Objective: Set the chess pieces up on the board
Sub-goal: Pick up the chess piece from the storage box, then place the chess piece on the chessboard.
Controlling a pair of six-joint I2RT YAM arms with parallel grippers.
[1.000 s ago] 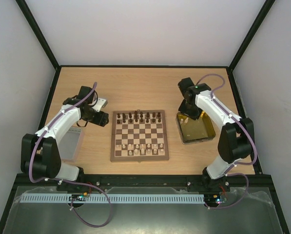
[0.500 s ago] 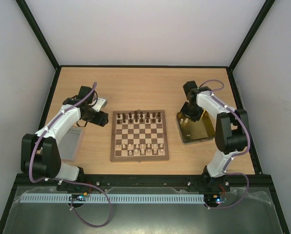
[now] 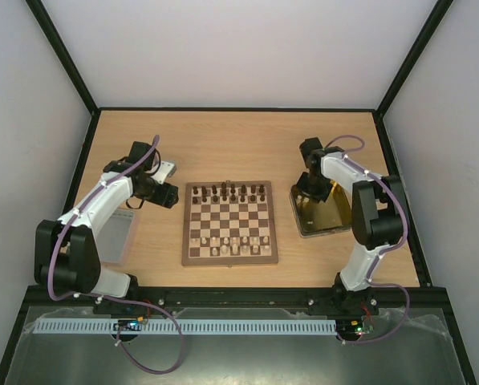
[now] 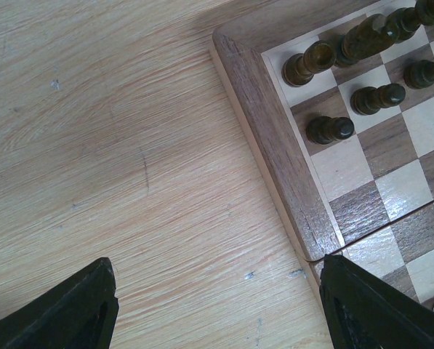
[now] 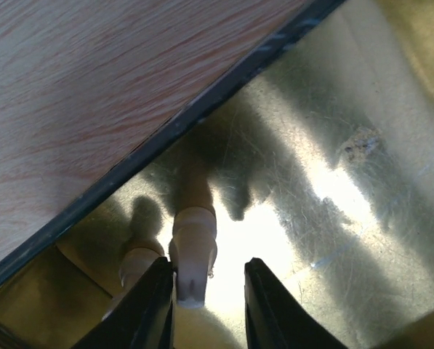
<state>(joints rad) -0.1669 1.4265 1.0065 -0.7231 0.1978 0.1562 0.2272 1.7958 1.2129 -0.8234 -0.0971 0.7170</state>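
The right gripper [image 5: 209, 291] has swung in over the tray [image 5: 347, 87] near the table's [image 3: 223, 144] right edge. Half-open, it straddles a cream chess piece [image 5: 193, 251], not yet pinching. Next, probably: close, lift, carry to the mid-table board [image 3: 229, 260].

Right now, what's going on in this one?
The right gripper is down in the yellow tray, its jaws either side of a cream piece, not yet clamped. The left gripper hovers open over the table by the board's far left corner. Dark pieces fill its far rows, cream pieces its near rows.
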